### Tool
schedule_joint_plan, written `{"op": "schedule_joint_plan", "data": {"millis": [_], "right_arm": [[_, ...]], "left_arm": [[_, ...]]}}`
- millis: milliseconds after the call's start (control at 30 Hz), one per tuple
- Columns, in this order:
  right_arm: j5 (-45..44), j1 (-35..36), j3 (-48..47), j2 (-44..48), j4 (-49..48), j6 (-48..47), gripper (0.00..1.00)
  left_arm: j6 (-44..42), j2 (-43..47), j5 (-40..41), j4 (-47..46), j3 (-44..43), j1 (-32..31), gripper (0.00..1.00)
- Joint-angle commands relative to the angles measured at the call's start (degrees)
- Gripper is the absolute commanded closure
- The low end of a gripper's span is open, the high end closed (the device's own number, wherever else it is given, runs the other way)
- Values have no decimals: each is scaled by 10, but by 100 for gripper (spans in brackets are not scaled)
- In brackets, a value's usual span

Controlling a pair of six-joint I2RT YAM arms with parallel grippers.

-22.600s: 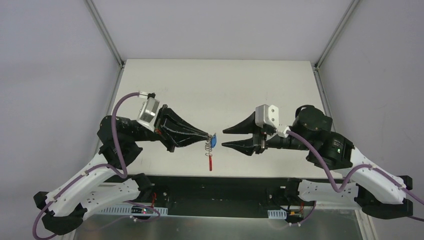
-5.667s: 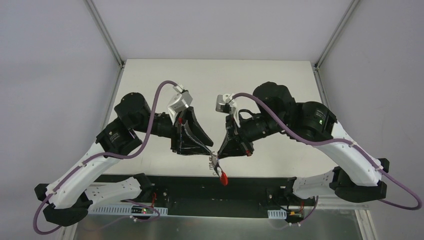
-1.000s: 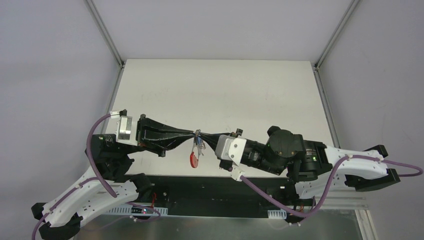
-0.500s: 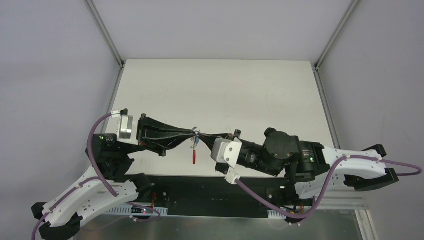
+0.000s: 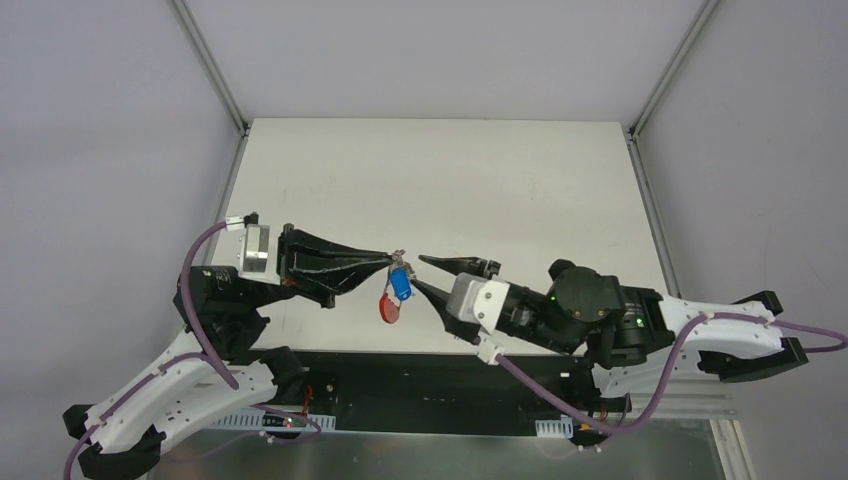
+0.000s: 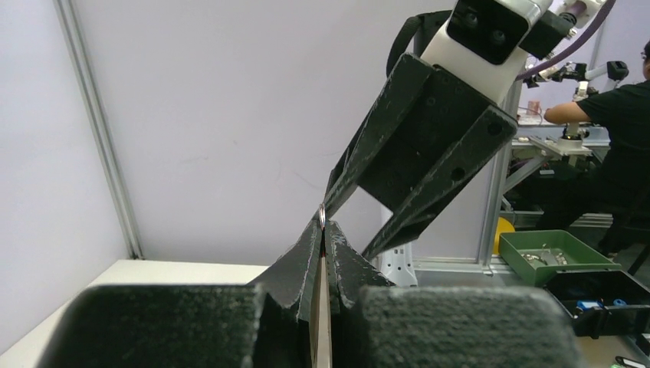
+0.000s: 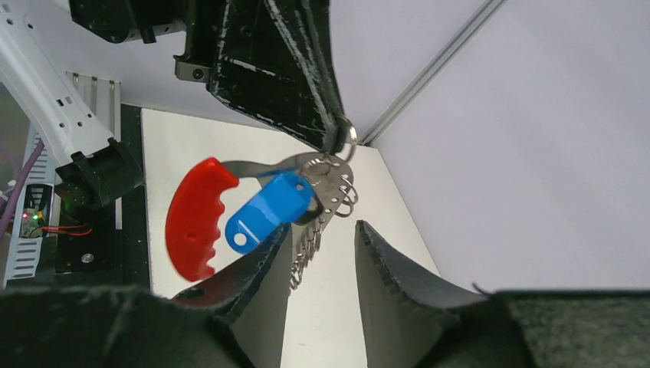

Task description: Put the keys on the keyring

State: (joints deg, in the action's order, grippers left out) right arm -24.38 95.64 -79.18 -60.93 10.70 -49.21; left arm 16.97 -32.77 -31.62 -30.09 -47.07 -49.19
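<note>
Right wrist view: your left hand (image 7: 335, 136) pinches the keyring (image 7: 331, 178) aloft so your right hand (image 7: 322, 234), open and empty, can reach the keys (image 7: 268, 211).

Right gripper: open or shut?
Open. The right gripper's black fingers stand apart in both views, with pale table showing between.

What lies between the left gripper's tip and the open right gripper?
The keyring, pinched by the left gripper, with the blue tag and red strip hanging beside the open right gripper; the top and right wrist views show it.
</note>
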Motion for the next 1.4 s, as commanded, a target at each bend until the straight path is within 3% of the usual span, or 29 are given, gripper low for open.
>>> {"op": "schedule_joint_plan", "data": {"millis": [0,167,500,733,967,1167,1367], "right_arm": [[-53,3,15,50,-43,23,61],[-105,4,40,77,-43,41,59],[-197,-4,97,130,20,168,40],[-224,-91,152,151,70,298,32],[-109,-241,161,113,196,480,34],[-74,-317,226,100,188,562,33],[-41,-355,273,94,182,617,31]], "left_arm": [[-14,-5,31,-10,-4,-5,100],[-23,-17,69,28,-12,-5,100],[-21,-100,177,194,-83,-5,100],[-14,-190,214,256,-108,-4,100],[-22,-274,261,266,-108,-3,100],[7,-334,300,276,-94,20,100],[51,-383,281,236,-47,63,100]]}}
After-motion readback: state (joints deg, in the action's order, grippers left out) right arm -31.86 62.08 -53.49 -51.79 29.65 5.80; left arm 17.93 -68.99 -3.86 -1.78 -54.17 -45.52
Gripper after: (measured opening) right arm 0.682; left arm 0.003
